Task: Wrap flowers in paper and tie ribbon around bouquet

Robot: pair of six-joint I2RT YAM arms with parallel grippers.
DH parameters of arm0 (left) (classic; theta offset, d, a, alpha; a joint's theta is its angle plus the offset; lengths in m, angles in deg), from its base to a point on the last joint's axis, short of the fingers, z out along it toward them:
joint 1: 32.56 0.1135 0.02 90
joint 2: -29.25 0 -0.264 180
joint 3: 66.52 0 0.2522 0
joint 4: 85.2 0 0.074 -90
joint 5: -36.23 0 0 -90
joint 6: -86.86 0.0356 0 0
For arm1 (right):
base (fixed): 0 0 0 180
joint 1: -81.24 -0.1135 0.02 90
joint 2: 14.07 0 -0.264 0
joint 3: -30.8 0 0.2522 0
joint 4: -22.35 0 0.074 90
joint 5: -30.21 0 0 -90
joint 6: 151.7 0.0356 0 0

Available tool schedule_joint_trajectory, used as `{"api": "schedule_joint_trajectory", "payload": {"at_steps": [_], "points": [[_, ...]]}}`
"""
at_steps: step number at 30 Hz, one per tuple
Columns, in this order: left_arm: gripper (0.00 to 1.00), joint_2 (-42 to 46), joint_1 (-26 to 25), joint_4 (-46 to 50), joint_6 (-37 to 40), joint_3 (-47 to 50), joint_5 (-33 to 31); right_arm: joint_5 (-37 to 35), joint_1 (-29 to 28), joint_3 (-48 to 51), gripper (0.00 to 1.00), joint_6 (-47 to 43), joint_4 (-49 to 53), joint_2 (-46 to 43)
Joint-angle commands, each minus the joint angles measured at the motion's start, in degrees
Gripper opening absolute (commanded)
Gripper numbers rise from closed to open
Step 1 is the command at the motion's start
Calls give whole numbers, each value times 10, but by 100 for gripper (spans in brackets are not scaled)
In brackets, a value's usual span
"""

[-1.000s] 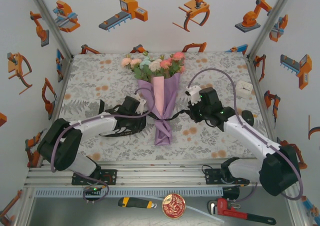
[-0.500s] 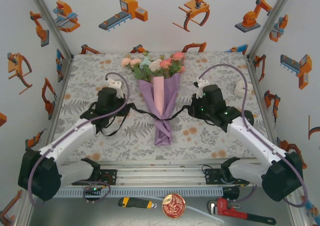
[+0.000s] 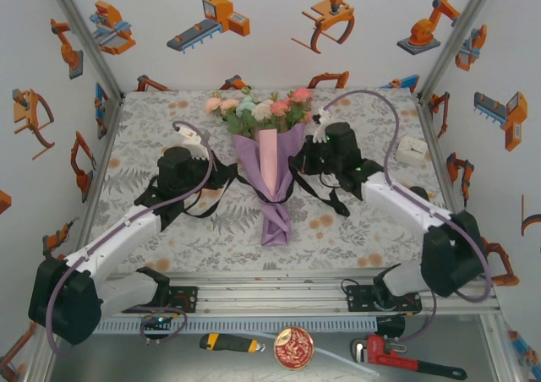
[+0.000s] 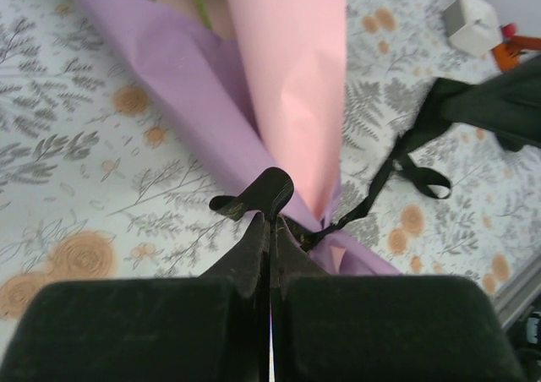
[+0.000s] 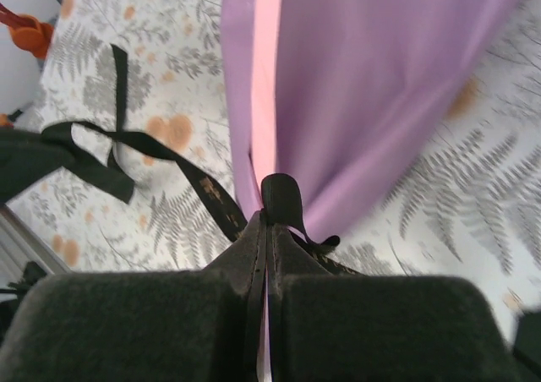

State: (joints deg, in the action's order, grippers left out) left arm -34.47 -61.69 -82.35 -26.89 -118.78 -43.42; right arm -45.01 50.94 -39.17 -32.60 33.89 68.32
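The bouquet lies mid-table with its flowers [image 3: 258,107] at the far end and its purple paper [image 3: 272,179] cone pointing toward me. The black ribbon [image 3: 276,201] circles the cone's narrow waist. My left gripper [image 3: 221,177] sits just left of the cone, shut on a ribbon [image 4: 264,193] loop at its fingertips [image 4: 259,230]. My right gripper [image 3: 304,159] is close to the cone's right side, shut on the other ribbon [image 5: 281,198] end. The paper [image 4: 190,82] shows purple outside and pink inside. Loose ribbon tails trail on the cloth [image 5: 127,137].
A small white box [image 3: 412,150] stands at the right of the floral tablecloth [image 3: 161,137]. Below the table's front rail lie a utility knife [image 3: 228,342], a round tin [image 3: 293,348] and a red pipe wrench [image 3: 406,358]. Cables arch over both wrists.
The left arm rose and its gripper closed on the ribbon. The right gripper moved up and left to the cone's side, drawing its ribbon end along.
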Motion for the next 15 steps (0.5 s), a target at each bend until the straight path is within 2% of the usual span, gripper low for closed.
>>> {"api": "schedule_joint_trajectory", "payload": {"at_steps": [1,7,12,15], "points": [[0,-5,-6,-63,-15,1,25,0,-28,-44,6,25,-52,60],[0,-45,-9,-62,-13,-12,14,-15,-34,-93,12,32,-29,122],[0,-62,-14,-80,-22,-7,21,-24,-34,-95,41,-8,25,90],[0,-66,-17,-78,-21,-7,21,-29,-33,-73,46,-44,38,55]]}}
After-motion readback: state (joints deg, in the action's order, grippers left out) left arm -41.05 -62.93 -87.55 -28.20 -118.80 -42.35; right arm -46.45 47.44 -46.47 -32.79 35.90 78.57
